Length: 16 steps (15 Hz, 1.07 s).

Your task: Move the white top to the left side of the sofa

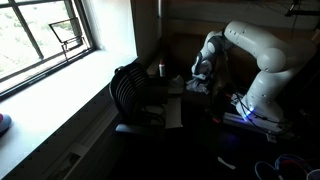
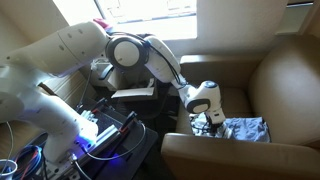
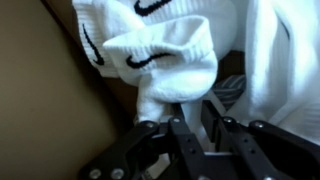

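Gripper [image 3: 190, 128] fills the bottom of the wrist view, closing on a narrow fold of the white sock [image 3: 165, 60]. The rest of it is bunched above, against the brown sofa [image 3: 40, 100]. In an exterior view the gripper [image 2: 208, 122] sits low over the seat, near the front edge. Risks as I judge them: the thin bite slips once I lift, or trailing fabric drags and snags on the cushion — I'd rise slowly before traversing left.
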Each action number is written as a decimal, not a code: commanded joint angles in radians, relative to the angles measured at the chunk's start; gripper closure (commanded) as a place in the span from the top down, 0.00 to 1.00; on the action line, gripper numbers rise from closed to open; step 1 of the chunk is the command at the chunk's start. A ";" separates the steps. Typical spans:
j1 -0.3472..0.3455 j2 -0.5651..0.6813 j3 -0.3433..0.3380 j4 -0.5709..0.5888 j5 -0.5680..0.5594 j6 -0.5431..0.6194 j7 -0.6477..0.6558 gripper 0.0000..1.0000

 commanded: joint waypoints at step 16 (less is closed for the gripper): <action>-0.237 -0.327 0.235 -0.076 0.027 0.065 -0.352 0.00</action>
